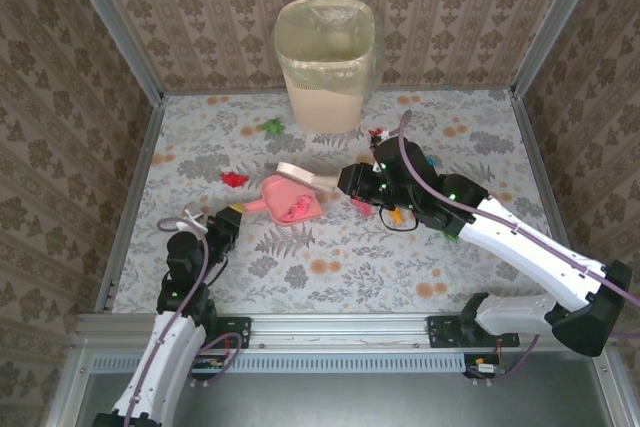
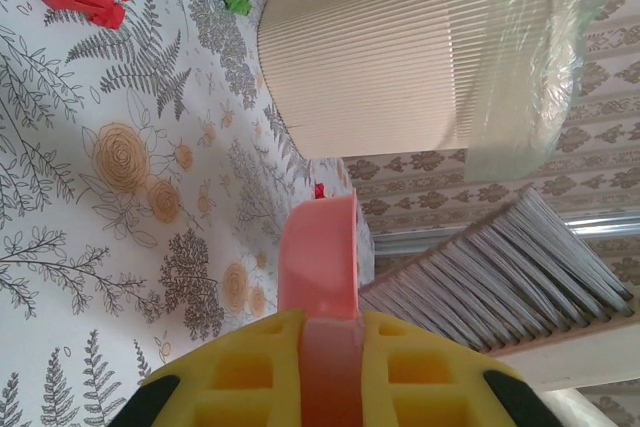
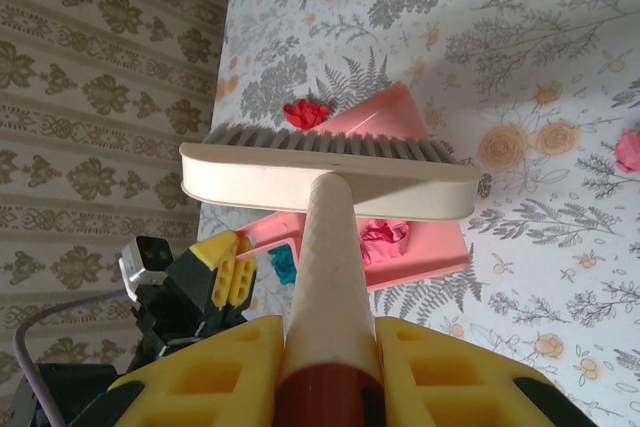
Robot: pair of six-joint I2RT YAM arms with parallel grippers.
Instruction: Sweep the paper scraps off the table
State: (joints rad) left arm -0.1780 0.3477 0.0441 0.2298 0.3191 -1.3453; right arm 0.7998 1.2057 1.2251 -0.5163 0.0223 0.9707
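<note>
Broadly, we see the tabletop [image 1: 330, 282] carrying a lined bin [image 1: 325, 67] at the back. Our left fingers [image 2: 240, 367] pinch the handle of the pink dustpan [image 1: 285, 195]; our right fingers [image 3: 220, 367] clamp the brush [image 1: 302, 173] handle. Paper scraps [image 1: 234, 179] lie scattered, some in the pan, others half hidden beneath the right arm [image 1: 520, 237].

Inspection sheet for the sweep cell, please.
Surface: table, floral print, no spills seen.
Job's things: scraps loose, red and green, more by the right arm; some lie in the dustpan. Brush at the pan; lined bin at the back.
Clutter: nothing seen.
Grippers: left gripper shut on dustpan handle; right gripper shut on brush handle.
Cables: purple cables loop along both arms.
Surroundings: damask walls, metal rails.
</note>
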